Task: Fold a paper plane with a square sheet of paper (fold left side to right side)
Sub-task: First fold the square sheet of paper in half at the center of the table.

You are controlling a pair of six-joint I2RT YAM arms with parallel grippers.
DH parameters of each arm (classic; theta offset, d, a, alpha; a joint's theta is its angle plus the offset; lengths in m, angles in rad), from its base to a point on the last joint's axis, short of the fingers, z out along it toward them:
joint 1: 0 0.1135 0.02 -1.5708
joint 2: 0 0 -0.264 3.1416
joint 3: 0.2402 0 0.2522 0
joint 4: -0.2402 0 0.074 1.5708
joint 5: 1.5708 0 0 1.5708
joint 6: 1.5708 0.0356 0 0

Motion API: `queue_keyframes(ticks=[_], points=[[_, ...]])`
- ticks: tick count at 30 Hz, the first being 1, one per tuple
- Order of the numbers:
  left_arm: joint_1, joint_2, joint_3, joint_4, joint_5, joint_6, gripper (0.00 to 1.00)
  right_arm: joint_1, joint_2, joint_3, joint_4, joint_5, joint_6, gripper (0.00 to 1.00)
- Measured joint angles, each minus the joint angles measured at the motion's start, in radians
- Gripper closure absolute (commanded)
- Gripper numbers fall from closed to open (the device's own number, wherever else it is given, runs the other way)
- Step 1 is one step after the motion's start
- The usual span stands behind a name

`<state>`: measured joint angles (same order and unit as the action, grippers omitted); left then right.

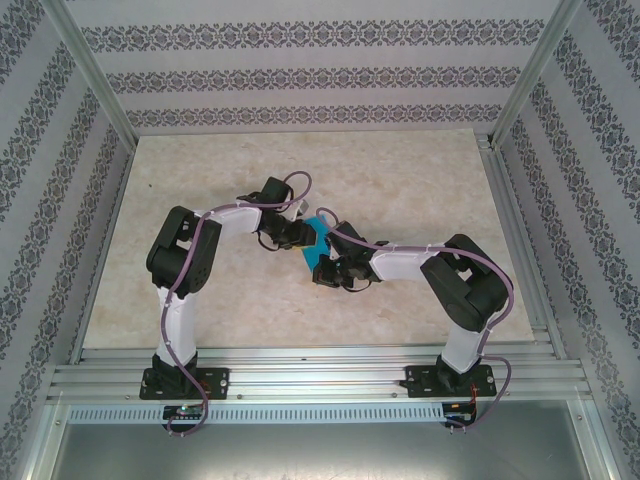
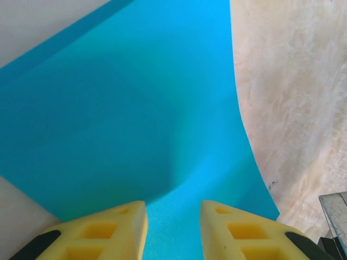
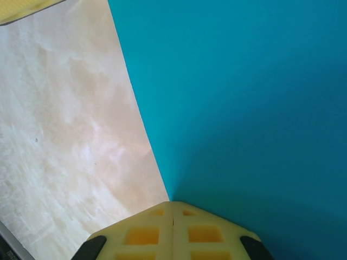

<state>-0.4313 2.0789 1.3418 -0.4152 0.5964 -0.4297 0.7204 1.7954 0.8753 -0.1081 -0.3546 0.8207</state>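
Right fingers (image 3: 157, 233) together at edge of teal-blue thin square paper sheet (image 1: 318, 242), left fingers (image 2: 114, 227) apart; I'd match edges squarely before creasing.

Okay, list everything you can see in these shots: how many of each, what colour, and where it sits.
square sheet of paper: one, teal-blue, mid-table between the two grippers
table: one, beige marbled top, under the arms
walls: three, white with grey patterned bands, around the table
frame rails: several, silver metal, along the near edge and up the corners
arms: two, white and black, left arm and right arm bolted at the near edge
left gripper: one, yellow fingers, jaws apart over the sheet
right gripper: one, yellow fingers, shut, tips at the sheet's edge
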Motion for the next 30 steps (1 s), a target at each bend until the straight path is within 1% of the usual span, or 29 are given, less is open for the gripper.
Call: queue_keyframes(ticks=[7,13,21,25,30], points=[[0.031,0.028,0.052,-0.013,-0.017,0.019,0.64,0.005,0.003,0.006,0.000,0.011,0.000,0.98],[0.063,0.052,0.098,-0.013,-0.054,0.035,0.64,0.005,0.003,0.006,0.000,0.013,0.000,0.98],[0.077,0.058,0.105,-0.013,-0.053,0.049,0.64,0.005,0.003,0.006,0.000,0.013,0.000,0.98],[0.114,0.072,0.131,-0.013,-0.064,0.063,0.64,0.005,0.003,0.006,0.000,0.013,0.000,0.98],[0.184,0.075,0.165,-0.012,-0.122,0.089,0.64,0.006,0.003,0.006,0.000,0.013,0.000,0.98]])
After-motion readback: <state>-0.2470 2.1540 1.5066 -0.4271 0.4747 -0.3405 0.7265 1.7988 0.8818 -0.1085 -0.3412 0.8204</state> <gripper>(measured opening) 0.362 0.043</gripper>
